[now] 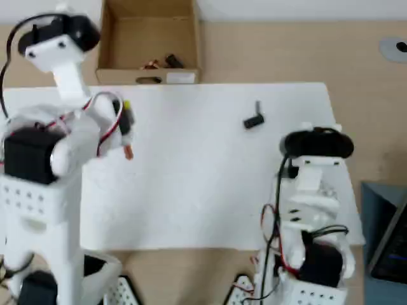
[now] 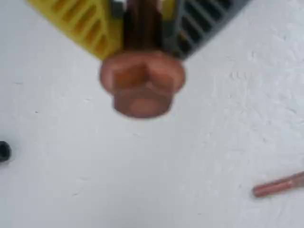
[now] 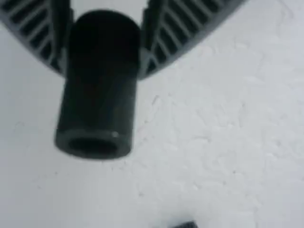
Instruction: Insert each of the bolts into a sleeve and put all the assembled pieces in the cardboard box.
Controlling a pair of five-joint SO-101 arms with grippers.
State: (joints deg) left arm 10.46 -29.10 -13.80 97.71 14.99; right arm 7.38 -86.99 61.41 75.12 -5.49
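Copper hex-head bolt [image 2: 142,88] pinched in my left gripper [image 2: 142,33], black tubular sleeve [image 3: 95,109] pinched in my right gripper [image 3: 104,47], so I'd line up their axes before pushing.

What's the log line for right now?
left gripper: holding bolt | right gripper: holding sleeve | cardboard box: pieces inside

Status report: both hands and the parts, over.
Left hand shut on copper bolt. Right hand shut on black sleeve. Parts not yet joined. Loose dark piece on white mat between arms.
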